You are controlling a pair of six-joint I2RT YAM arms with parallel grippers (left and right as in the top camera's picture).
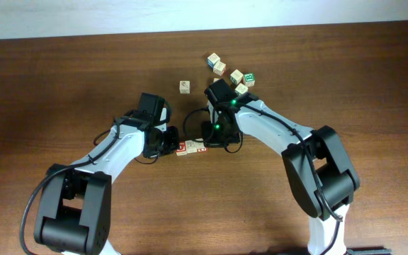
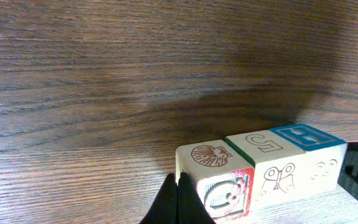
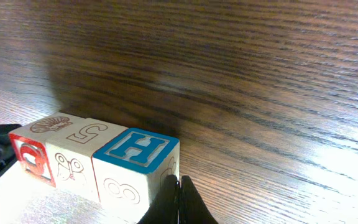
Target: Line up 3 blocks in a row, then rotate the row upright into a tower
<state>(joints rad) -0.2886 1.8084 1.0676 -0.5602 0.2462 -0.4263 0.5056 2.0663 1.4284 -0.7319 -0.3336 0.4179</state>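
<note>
The left pincer (image 2: 178, 200), pressed shut on nothing, is seen at the red-framed block (image 2: 219, 186). The right pincer (image 3: 179, 200), likewise shut and empty, is at the blue H block (image 3: 135, 163). Between these 2, the green-framed block (image 2: 269, 163) completes 1 touching row on the table (image 1: 83, 71). Loose cubes (image 1: 231, 73) are scattered beyond.

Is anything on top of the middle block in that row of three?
Nothing rests on the middle block; its top face shows a figure like a 5. Its underside, flat on the table, is hidden.
</note>
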